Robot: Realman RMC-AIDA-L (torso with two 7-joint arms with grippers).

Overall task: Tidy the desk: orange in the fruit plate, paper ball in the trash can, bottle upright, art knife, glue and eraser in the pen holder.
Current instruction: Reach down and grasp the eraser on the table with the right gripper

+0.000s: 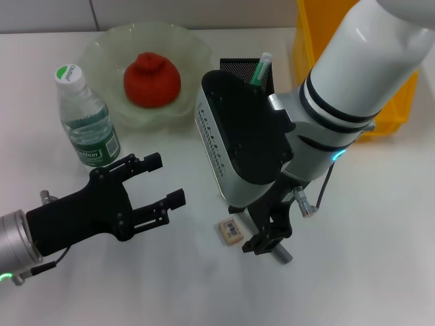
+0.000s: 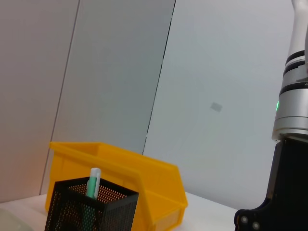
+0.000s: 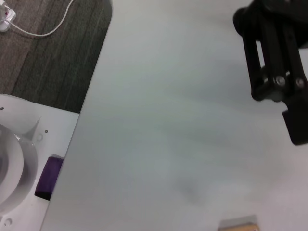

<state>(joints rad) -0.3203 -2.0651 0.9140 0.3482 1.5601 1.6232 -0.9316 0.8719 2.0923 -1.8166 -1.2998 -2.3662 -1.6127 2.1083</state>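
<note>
My right claw (image 1: pixel 270 238) hangs low over the worktop (image 1: pixel 380 231), just beside the eraser (image 1: pixel 231 230), which lies flat on the side toward my left arm. Can't tell how far the right fingers are spread; nothing visibly held. The low stance so close to the eraser reads as lining up to pick it, since it looks like one of the last loose items on show.

My left claw (image 1: pixel 163 182) hovers well apart from that, fingers spread wide, nothing in them. It sits just short of the bottle (image 1: pixel 86 117), which stands upright with cap on, so likely just released.

The orange (image 1: pixel 151 79) sits in the fruit plate (image 1: pixel 109 54), beyond the left claw. The pen holder (image 1: pixel 238 68) is behind my right wrist with a green-tipped stick (image 1: pixel 261 68) poking out, so some stationery is already in. The trash can (image 1: pixel 306 41) is beyond the holder. Paper ball not visible, maybe in the can; can't confirm.

Right wrist view shows only the eraser's edge at the frame border.
</note>
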